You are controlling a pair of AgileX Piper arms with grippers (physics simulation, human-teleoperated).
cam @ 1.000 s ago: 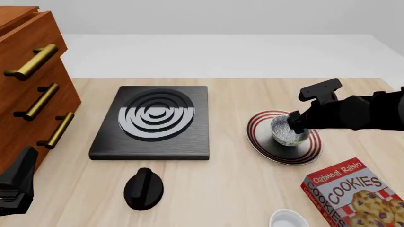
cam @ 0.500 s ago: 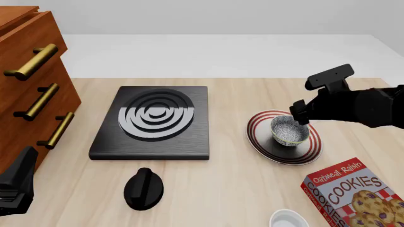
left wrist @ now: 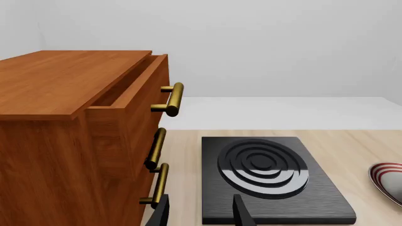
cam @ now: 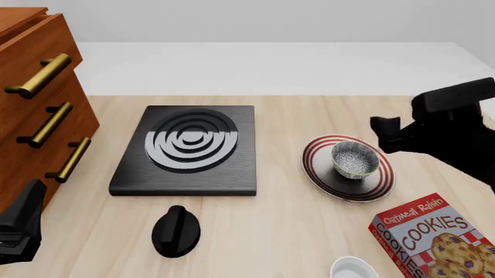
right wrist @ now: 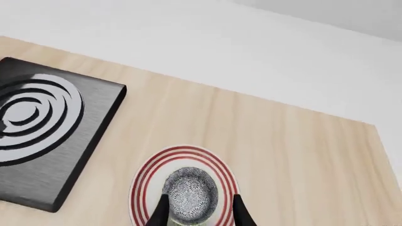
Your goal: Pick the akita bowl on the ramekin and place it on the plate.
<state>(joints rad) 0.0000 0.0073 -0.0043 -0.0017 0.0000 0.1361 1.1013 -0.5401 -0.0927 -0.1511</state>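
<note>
The speckled akita bowl [cam: 355, 160] stands upright in the middle of the red-ringed plate [cam: 319, 174], right of the stove. My right gripper [cam: 384, 134] hovers above and to the right of the bowl, open and holding nothing. In the right wrist view its two fingers [right wrist: 161, 212] frame the akita bowl [right wrist: 190, 192] on the plate [right wrist: 141, 188] far below. The white ramekin [cam: 353, 270] sits bare at the table's front edge. My left gripper [left wrist: 201, 202] is open and empty at the near left, by the drawers.
A black stove [cam: 188, 147] with a ringed burner lies mid-table, with a black knob [cam: 176, 230] in front of it. A wooden drawer cabinet [cam: 35, 110] with brass handles fills the left. A cookie box [cam: 433, 237] lies at the front right beside the ramekin.
My right gripper left the bowl's rim, rising and pulling back to the right. The bowl stays on the plate. The left arm has not moved.
</note>
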